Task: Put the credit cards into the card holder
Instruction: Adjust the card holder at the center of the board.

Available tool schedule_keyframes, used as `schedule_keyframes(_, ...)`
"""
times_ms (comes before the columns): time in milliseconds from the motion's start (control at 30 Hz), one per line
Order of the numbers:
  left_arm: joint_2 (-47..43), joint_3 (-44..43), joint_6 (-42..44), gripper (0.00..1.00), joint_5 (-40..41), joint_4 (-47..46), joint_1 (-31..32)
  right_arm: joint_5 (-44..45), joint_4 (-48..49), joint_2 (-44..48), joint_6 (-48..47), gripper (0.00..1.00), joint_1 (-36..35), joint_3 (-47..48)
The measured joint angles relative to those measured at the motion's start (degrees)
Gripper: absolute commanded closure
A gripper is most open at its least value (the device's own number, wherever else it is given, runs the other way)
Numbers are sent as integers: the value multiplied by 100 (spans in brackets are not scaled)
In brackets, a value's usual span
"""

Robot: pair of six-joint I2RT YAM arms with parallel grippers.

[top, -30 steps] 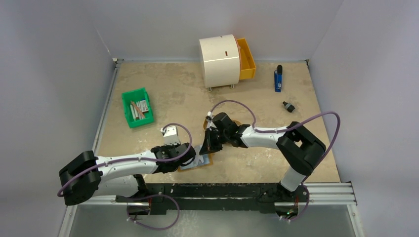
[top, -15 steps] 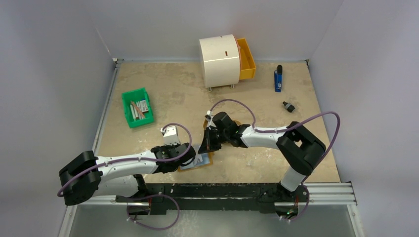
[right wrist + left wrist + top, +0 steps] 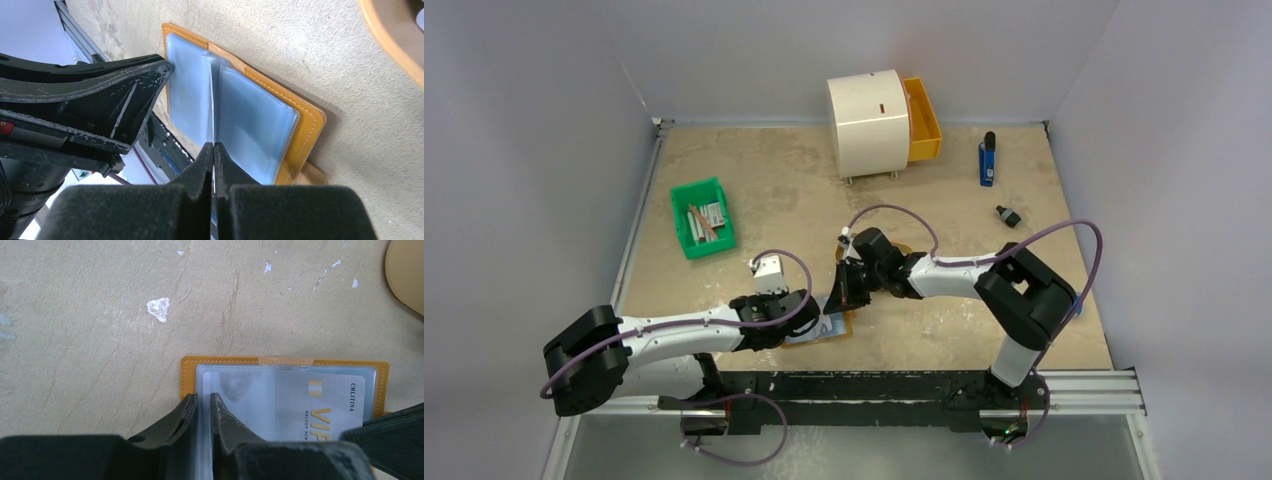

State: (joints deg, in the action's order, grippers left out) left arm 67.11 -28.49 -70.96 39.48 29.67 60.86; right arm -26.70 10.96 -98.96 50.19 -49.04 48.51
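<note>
The card holder (image 3: 836,325) lies open near the table's front edge, orange-tan with clear bluish sleeves. It also shows in the left wrist view (image 3: 285,364) and the right wrist view (image 3: 305,135). My left gripper (image 3: 202,399) (image 3: 812,316) is shut on the left edge of a clear sleeve. My right gripper (image 3: 214,146) (image 3: 844,292) is shut on a thin pale credit card, seen edge-on and standing between the sleeves. In the left wrist view a pale credit card (image 3: 320,395) with gold print lies partly in a sleeve. The left gripper's finger (image 3: 100,95) sits by the holder's left side.
An oval tan tray (image 3: 407,270) (image 3: 390,35) lies just behind the holder, mostly under my right arm. A green bin (image 3: 701,217) with sticks stands at the left. A white cabinet (image 3: 869,122) with an orange drawer (image 3: 922,120) stands at the back. A blue object (image 3: 987,160) and a small black object (image 3: 1007,215) lie at the right.
The right arm's elbow has shifted a little left and its gripper has edged slightly toward the holder. The left arm and the holder have not moved.
</note>
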Motion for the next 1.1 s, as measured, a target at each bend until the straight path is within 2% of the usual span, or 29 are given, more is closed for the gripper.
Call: schedule_keyframes(1100, -87, 28, -44, 87, 9, 107, -4, -332, 358, 4, 240, 100, -2, -293)
